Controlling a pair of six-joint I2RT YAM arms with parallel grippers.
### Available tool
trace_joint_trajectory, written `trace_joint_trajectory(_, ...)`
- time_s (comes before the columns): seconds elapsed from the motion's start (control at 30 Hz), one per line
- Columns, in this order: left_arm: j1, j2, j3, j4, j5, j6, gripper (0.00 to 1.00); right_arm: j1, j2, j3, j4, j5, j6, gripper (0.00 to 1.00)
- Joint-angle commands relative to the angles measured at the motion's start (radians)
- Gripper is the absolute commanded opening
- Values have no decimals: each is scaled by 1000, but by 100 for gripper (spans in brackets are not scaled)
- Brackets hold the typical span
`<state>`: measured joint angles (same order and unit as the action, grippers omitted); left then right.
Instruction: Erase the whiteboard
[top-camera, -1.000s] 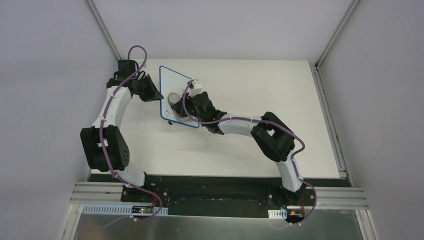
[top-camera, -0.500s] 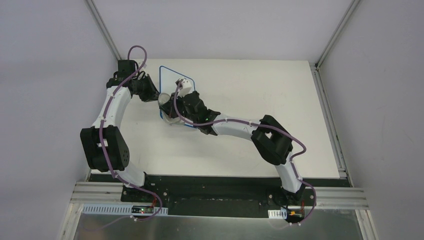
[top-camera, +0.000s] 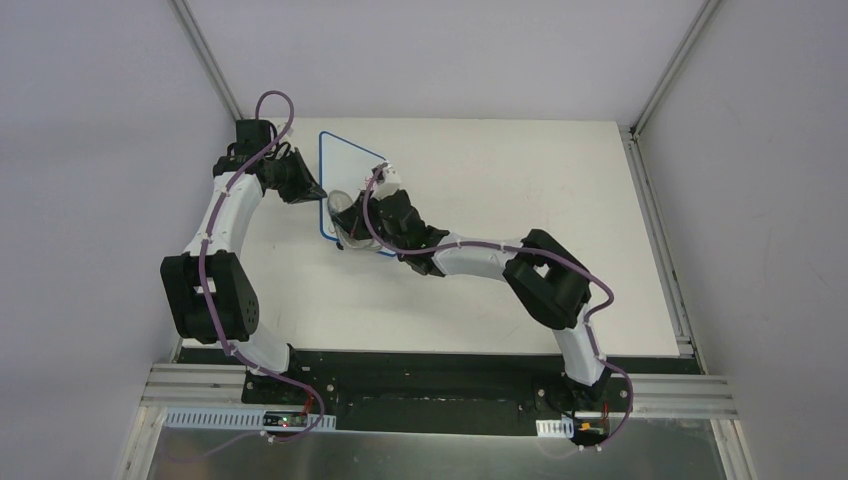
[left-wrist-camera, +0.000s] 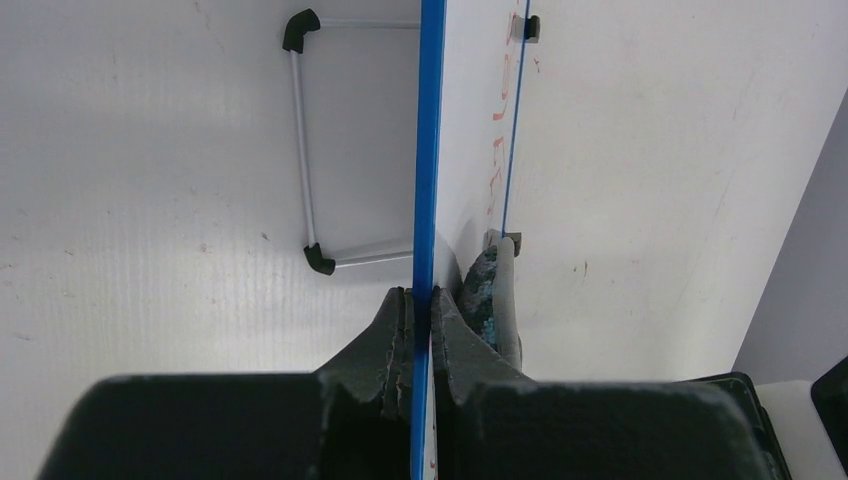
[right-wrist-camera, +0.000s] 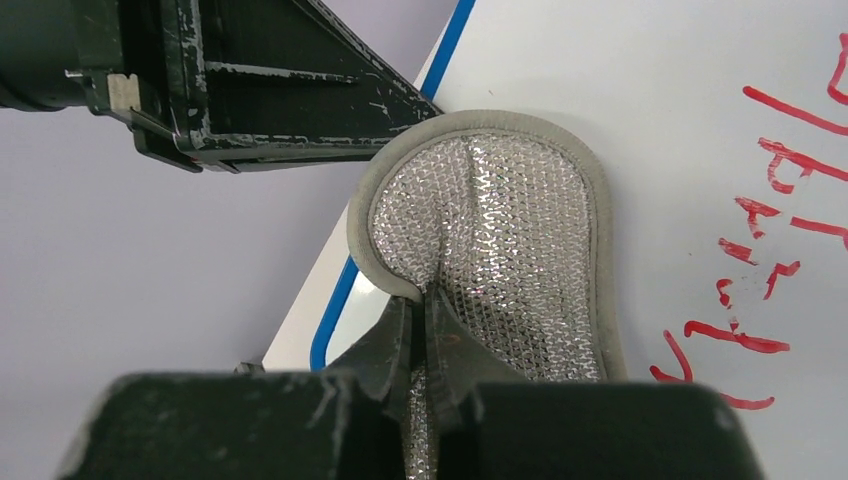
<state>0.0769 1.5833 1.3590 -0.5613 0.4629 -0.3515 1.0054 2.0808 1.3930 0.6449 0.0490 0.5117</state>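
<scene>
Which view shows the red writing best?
Right wrist: the red writing sits close and sharp on the whiteboard beside the wiping pad. Left wrist sees it edge-on, faint. Top external: too small to make out.

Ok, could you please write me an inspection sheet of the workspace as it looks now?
Surface: white table, no spills seen.
Job's things: whiteboard with a blue rim; red writing not yet wiped; a silver mesh pad with a grey border lies against the board.
Clutter: nothing seen.
Grippers: left gripper shut on the whiteboard's rim; right gripper shut on the mesh pad.
Cables: purple cables run along both arms; none seen caught.
Surroundings: grey walls and metal frame posts at the corners.
</scene>
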Motion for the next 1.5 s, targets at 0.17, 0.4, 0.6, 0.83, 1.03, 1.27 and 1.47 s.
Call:
trace_joint_trajectory(0.17, -42, -5, -9, -3, 35, -12, 0, 155, 16, 118, -112, -112, -192, 0)
trace_joint_trajectory(0.4, -43, 8, -3, -4, 41, -15, 0, 159, 18, 42, -80, -105, -139, 0)
trace_joint_trajectory(0.6, -43, 14, -6, 5, 51, -25, 0, 85, -21, -156, -73, 17, -57, 0)
trace_joint_trajectory(0.83, -54, 8, -14, 17, 64, -35, 0, 64, -64, -217, -91, 71, -112, 0)
trace_joint_trajectory(1.03, -74, -3, -12, 1, 36, -20, 0, 106, -56, -87, -35, -98, -242, 0)
trace_joint_trajectory(1.27, -75, -19, -17, 4, 32, -19, 0, 121, -29, 25, 65, -211, -295, 0)
trace_joint_trajectory(1.47, -74, -9, -17, 8, 40, -23, 0, 44, 18, -4, 49, -210, -204, 0)
